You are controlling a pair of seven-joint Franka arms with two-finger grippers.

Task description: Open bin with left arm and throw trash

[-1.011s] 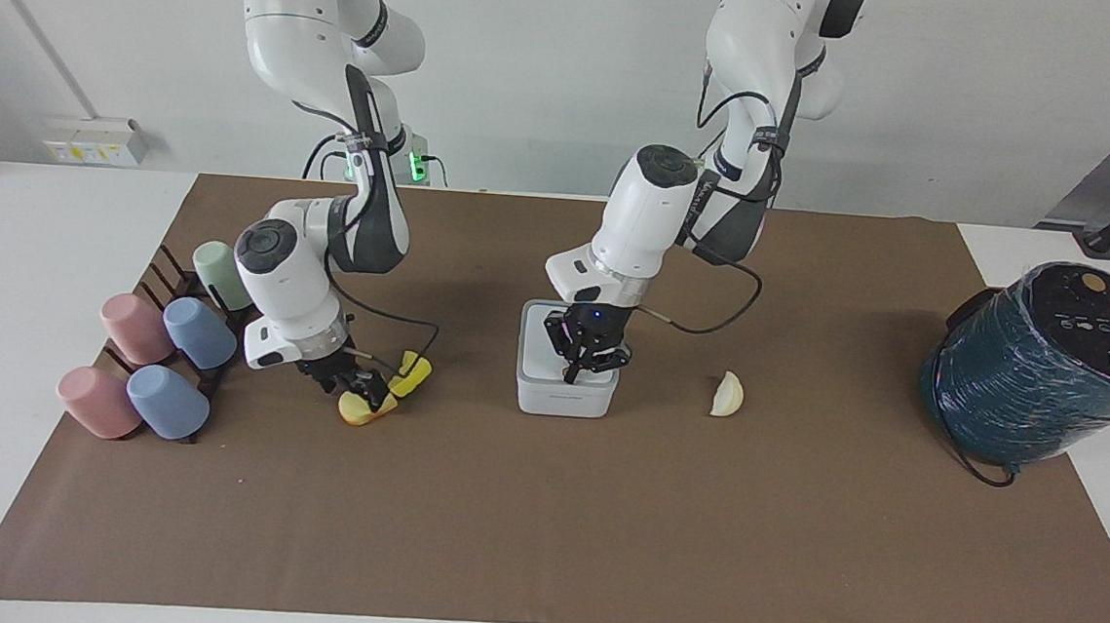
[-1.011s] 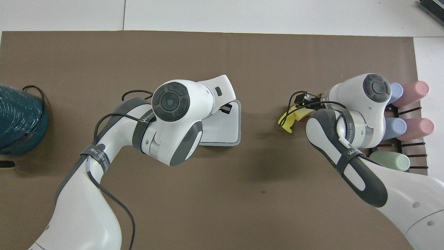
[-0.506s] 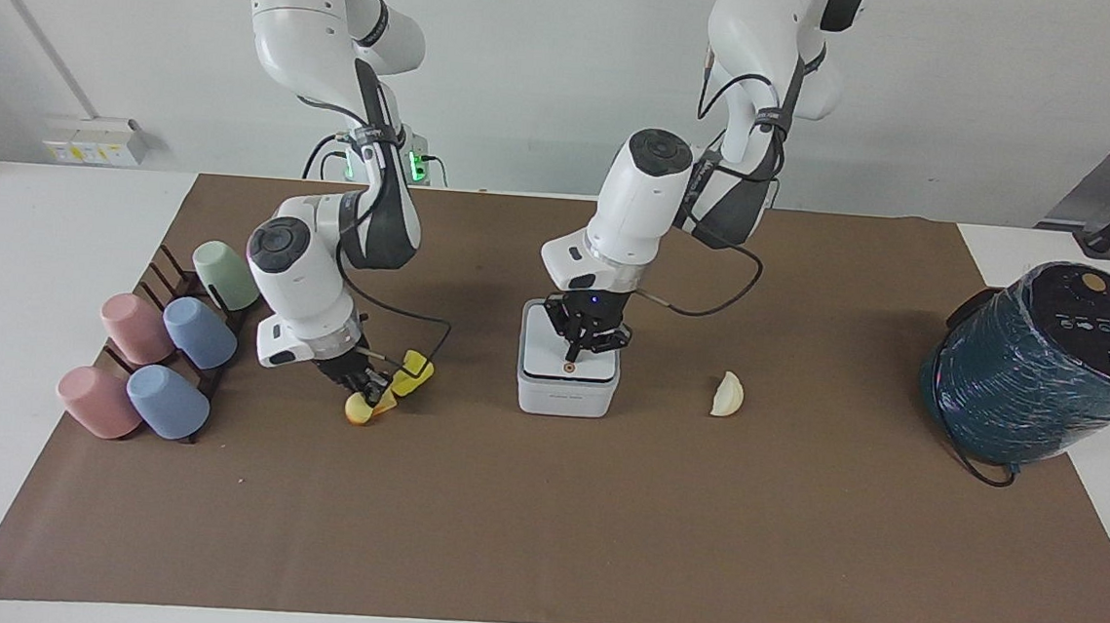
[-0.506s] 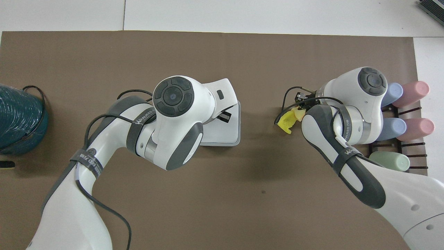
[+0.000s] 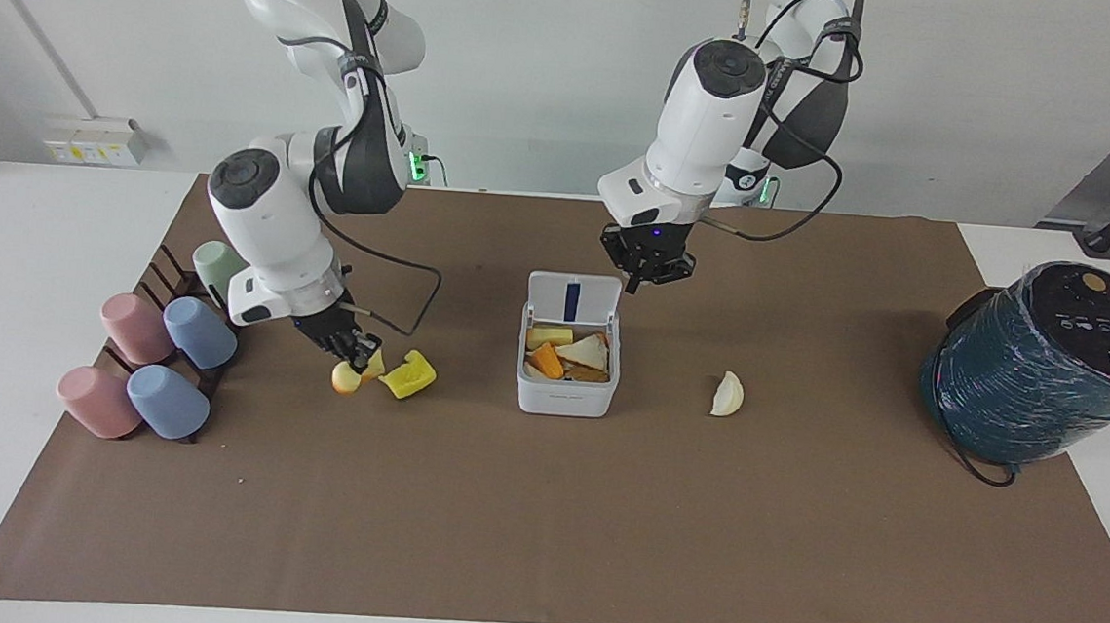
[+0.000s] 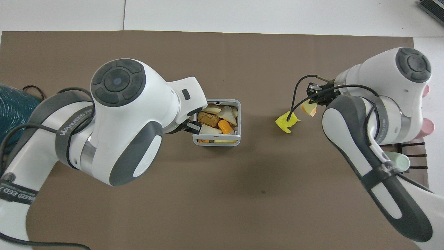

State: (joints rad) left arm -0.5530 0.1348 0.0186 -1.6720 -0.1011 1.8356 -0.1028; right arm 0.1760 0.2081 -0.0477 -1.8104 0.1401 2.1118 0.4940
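While lid stands up, white bin point(image 5: 566, 397) shows scraps; left end effector point(image 5: 647, 271) closed empty, right end effector point(image 5: 354, 349) grips pale lump point(image 5: 345, 378).

White table point(image 5: 32, 246), brown mat point(image 5: 540, 525), open bin point(image 5: 566, 390), yellow piece point(image 5: 409, 376), cream wedge point(image 5: 728, 395), cup rack point(image 5: 162, 274), teal cylinder point(image 5: 1039, 375)

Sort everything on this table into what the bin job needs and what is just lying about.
Job:
- bin, lid up, scraps inside
- left end effector, shut, over the mat beside the lid
- right end effector, shut on the pale lump
- yellow piece
- cream wedge

Lying about:
- cups on their rack
- teal wrapped cylinder
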